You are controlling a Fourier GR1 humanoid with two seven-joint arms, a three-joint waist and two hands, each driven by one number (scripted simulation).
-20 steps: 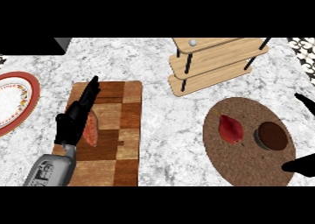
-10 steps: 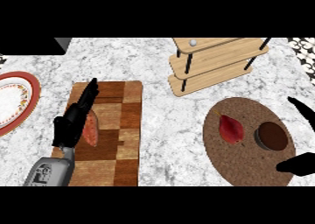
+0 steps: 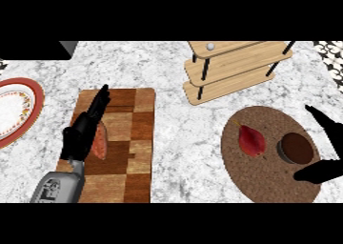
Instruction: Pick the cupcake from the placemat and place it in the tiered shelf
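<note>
The cupcake (image 3: 297, 148), dark brown and round, sits on the right part of the round brown placemat (image 3: 266, 178). A red leaf-shaped item (image 3: 252, 140) lies on the mat to its left. My right hand (image 3: 334, 150) is at the mat's right edge, open, with straight fingers above the cupcake and the thumb below it, not touching. The wooden tiered shelf (image 3: 234, 66) stands behind the mat. My left hand (image 3: 83, 133) rests open over the wooden cutting board (image 3: 128, 147), partly hiding an orange-red item (image 3: 100, 145).
A white plate with a red patterned rim (image 3: 13, 112) lies at the left edge. A dark block (image 3: 30, 49) sits at the back left corner. Marble counter lies between the board and the mat.
My right hand has moved left, closer to the cupcake, its fingers now reaching further over the mat's edge. The left hand has moved slightly right.
</note>
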